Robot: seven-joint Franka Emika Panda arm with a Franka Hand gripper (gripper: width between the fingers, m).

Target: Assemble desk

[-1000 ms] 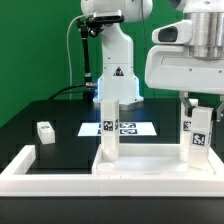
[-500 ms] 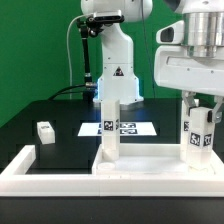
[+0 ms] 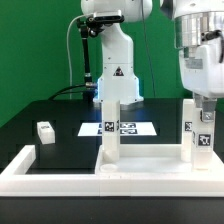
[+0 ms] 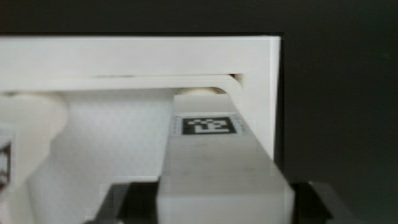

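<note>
White: one desk top [image 3: 140, 172], three upright legs [image 3: 108, 135], one loose leg [image 3: 45, 132]

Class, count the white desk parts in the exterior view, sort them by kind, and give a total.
Desk top: 1
Standing legs: 3 (two free legs, gripped leg)
Lying leg: 1
Total: 5

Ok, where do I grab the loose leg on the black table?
Pinch the loose leg across its two long flat sides near the middle, coming straight down from above: it lies flat on the table, so only top and sides are reachable.
</note>
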